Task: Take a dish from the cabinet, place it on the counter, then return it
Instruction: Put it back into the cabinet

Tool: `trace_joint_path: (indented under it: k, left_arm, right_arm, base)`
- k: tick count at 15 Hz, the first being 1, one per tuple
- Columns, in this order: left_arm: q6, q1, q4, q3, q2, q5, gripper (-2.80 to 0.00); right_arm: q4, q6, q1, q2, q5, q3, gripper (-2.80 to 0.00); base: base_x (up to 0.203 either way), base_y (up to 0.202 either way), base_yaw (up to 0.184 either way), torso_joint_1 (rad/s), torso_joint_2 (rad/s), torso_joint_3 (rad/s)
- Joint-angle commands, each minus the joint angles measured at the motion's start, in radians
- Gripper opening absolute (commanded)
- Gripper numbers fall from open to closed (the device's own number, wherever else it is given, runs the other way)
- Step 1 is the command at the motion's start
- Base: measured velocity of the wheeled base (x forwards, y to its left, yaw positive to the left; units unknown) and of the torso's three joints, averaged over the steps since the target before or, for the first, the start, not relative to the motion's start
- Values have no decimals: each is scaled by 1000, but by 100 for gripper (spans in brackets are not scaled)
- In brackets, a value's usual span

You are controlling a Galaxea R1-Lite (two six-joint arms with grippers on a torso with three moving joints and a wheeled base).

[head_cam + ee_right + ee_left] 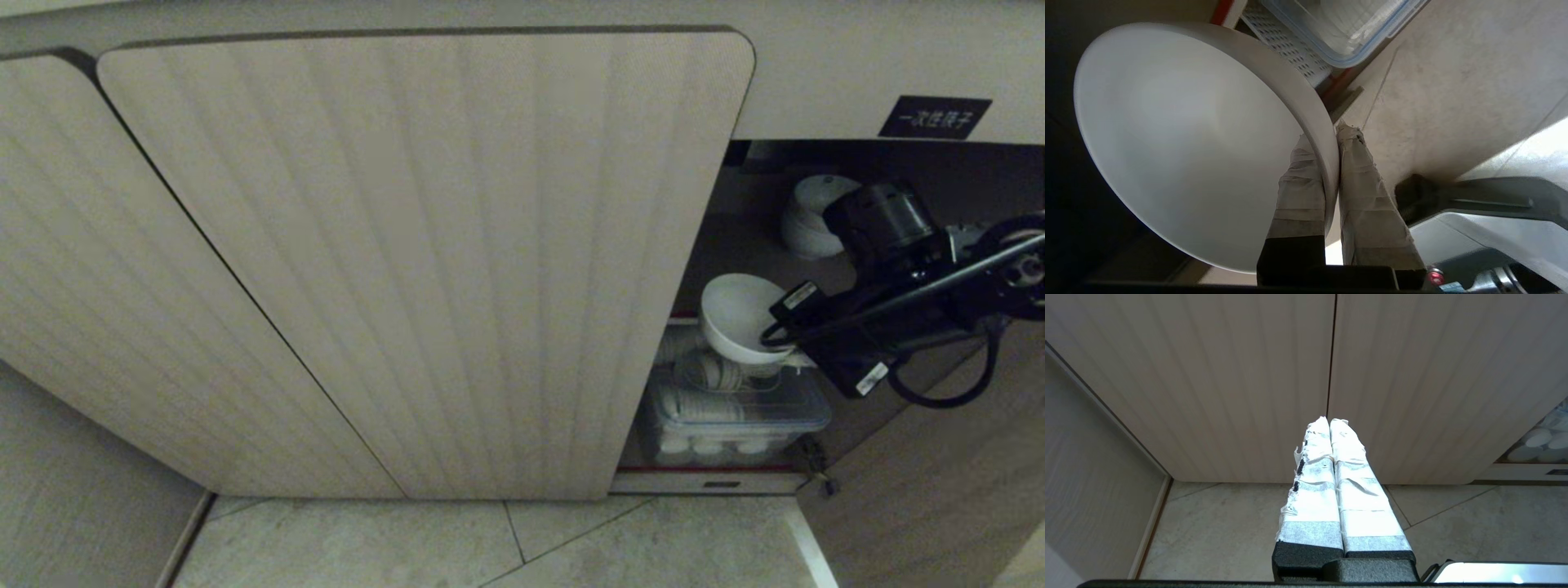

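The dish is a white bowl (735, 314), hanging tilted in the open right side of the cabinet (424, 245), in front of its shelves. My right gripper (1327, 134) is shut on the bowl's (1184, 139) rim, one taped finger inside and one outside. The right arm (890, 278) reaches in from the right. My left gripper (1329, 420) is shut and empty, parked low in front of the closed ribbed doors (1412, 375). The counter is out of view.
Below the bowl, a clear plastic box (735, 412) of white dishes sits on a red-edged shelf. Another white bowl (812, 216) lies upside down deeper inside. A black label (935, 117) is above the opening, the open door (939, 457) stands at the right, and tiled floor (490, 547) lies below.
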Motion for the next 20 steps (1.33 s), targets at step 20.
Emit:
trace_joint_path:
  k: [20]
  left_arm:
    - [0,0,0,0,0,0,-280]
  right_arm:
    - [35,-31,-102,163,-3,-245,-280]
  base:
    - [0,0,0,0,0,0]
